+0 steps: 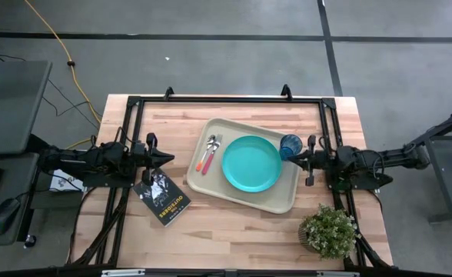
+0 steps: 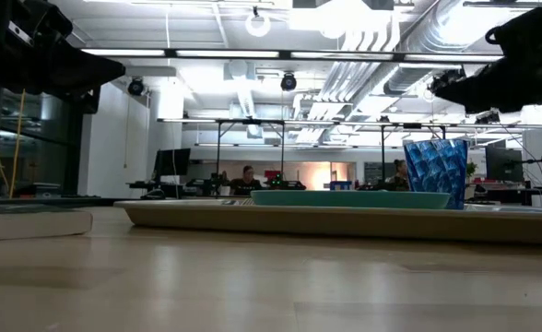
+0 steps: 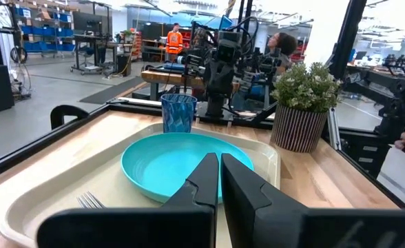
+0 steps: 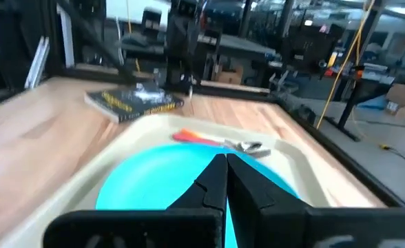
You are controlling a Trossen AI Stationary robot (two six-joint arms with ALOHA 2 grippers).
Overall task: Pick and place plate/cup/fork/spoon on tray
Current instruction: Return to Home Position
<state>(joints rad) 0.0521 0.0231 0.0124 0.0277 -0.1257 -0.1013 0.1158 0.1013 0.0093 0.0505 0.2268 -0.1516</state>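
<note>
Now plate (image 1: 251,163), cup (image 1: 290,145), fork (image 1: 211,157), spoon (image 1: 204,161) seen on tray (image 1: 276,201), frame centre. Left gripper (image 1: 168,158) closed, empty, left of tray. Right gripper (image 1: 294,158) closed, empty, beside cup, nearer.

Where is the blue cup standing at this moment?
In the high view, the cup stands in the far right corner of the tray, just right of the plate and close to the right gripper.

Beige tray (image 1: 276,201). Turquoise plate (image 1: 251,164). Translucent blue cup (image 1: 290,145). Dark book (image 1: 162,198), yellow lettering. Pot (image 3: 297,129) striped dark and pale.
</note>
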